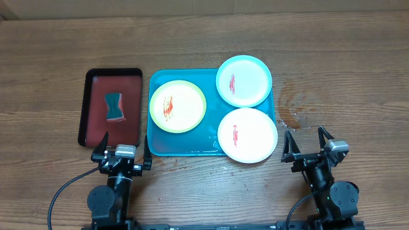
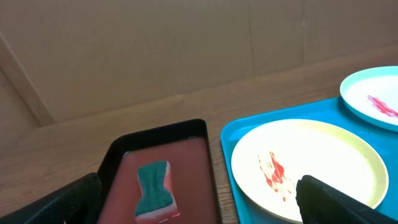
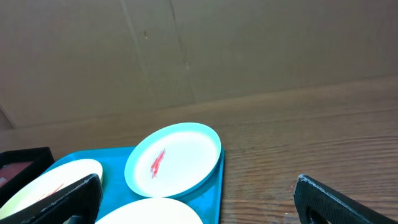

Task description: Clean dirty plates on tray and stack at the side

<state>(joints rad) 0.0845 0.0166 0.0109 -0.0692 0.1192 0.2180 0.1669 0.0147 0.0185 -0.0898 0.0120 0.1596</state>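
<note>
Plates lie on the turquoise tray (image 1: 156,145): the yellow-green plate (image 1: 177,106) at left, the light blue plate (image 1: 243,80) and white plate (image 1: 247,135) at right, all smeared red. They look like light, stiff, slick plastic, so the thin raised rim seems the best hold. The left gripper (image 1: 125,142) and right gripper (image 1: 305,135) sit above the surface (image 1: 358,64), jaws wide and empty.
</note>
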